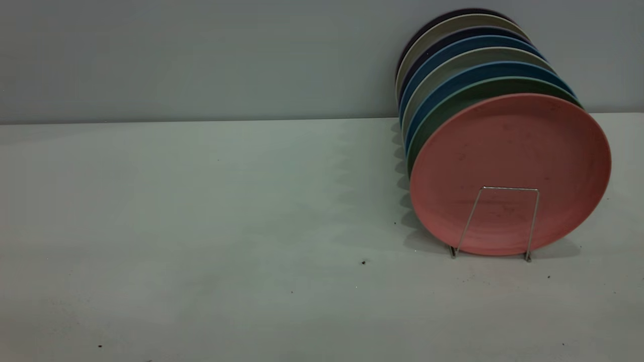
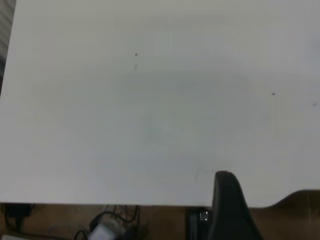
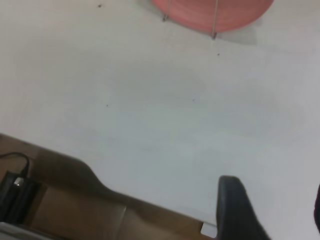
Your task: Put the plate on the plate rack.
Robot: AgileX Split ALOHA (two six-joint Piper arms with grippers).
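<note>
The salmon-pink plate [image 1: 508,151] stands on edge in the front slot of the wire plate rack [image 1: 532,221], at the table's right, behind the front loop divider. It leans back against the other plates. Its lower edge [image 3: 192,12] and the rack's wires [image 3: 215,20] also show in the right wrist view. My right gripper [image 3: 273,187] is open and empty, over the table's near edge, well away from the plate. My left gripper [image 2: 272,182] hangs over bare table near an edge, with one dark finger [image 2: 227,200] showing and nothing held. Neither gripper shows in the exterior view.
Several more plates [image 1: 468,60], blue, green, grey and dark, stand in a row behind the pink one, back to the wall. The white tabletop [image 1: 201,226] stretches left of the rack. Cables and a black box [image 3: 15,195] lie below the table edge.
</note>
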